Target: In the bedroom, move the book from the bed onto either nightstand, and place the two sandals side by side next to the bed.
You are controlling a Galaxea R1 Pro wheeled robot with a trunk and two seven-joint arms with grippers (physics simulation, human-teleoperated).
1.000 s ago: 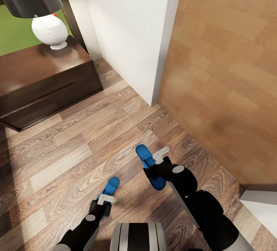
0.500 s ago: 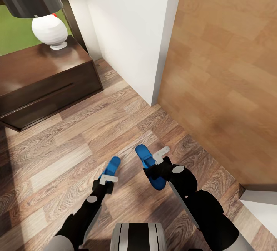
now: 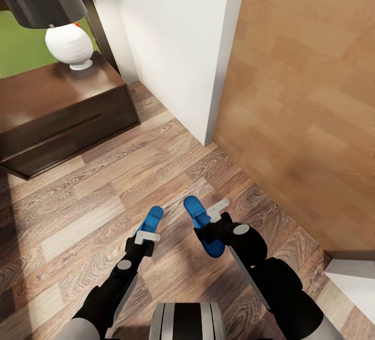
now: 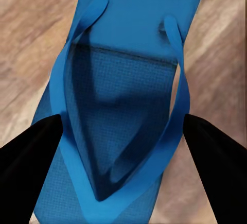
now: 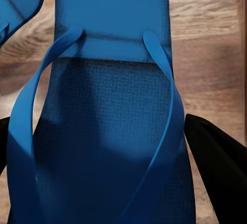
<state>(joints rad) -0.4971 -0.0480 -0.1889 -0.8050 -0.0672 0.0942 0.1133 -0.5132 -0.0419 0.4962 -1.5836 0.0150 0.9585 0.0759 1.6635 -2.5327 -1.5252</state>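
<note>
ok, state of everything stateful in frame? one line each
left sandal: flat above the floor, between the left tool's fingers
right sandal: flat, between the right tool's fingers
left tool: fingers either side of the sandal, grip unclear
right tool: same, grip unclear
nightstand: drawer shut, lamp upright on top
</note>
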